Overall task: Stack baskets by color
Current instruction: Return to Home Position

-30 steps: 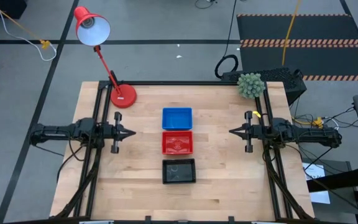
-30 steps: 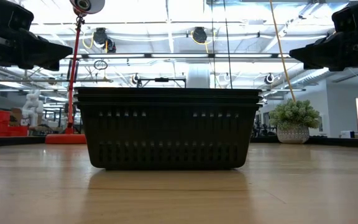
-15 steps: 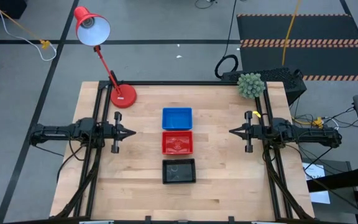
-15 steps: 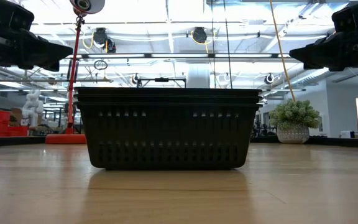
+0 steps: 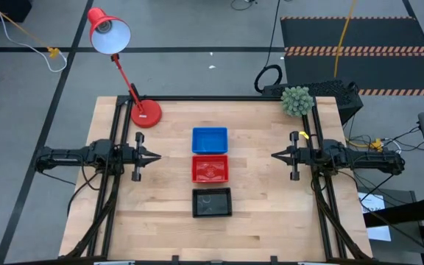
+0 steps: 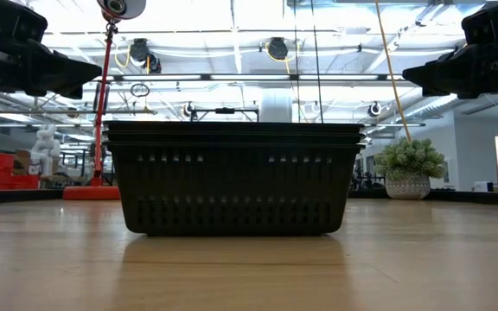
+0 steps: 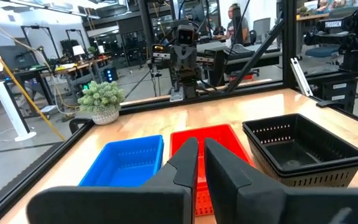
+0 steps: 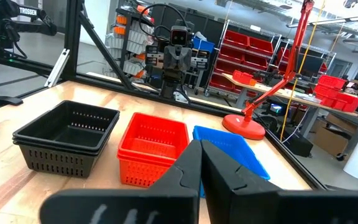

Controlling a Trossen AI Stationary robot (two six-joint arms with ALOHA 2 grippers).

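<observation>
The baskets stand in a row down the middle of the table, each stack resting on its bottom: a blue stack (image 5: 209,139) farthest, a red stack (image 5: 210,168) in the middle, and a nested black stack (image 5: 212,202) nearest, which fills the low view (image 6: 232,177). My left gripper (image 5: 158,157) hangs level over the table's left side, pointing at the red stack, shut and holding nothing (image 7: 200,140). My right gripper (image 5: 273,156) mirrors it over the right side, shut and holding nothing (image 8: 200,144). Both stand well clear of the baskets.
A red desk lamp stands with its base (image 5: 146,113) at the far left of the table. A small potted plant (image 5: 296,100) sits at the far right corner. Bare wood lies on both sides of the baskets and along the near edge.
</observation>
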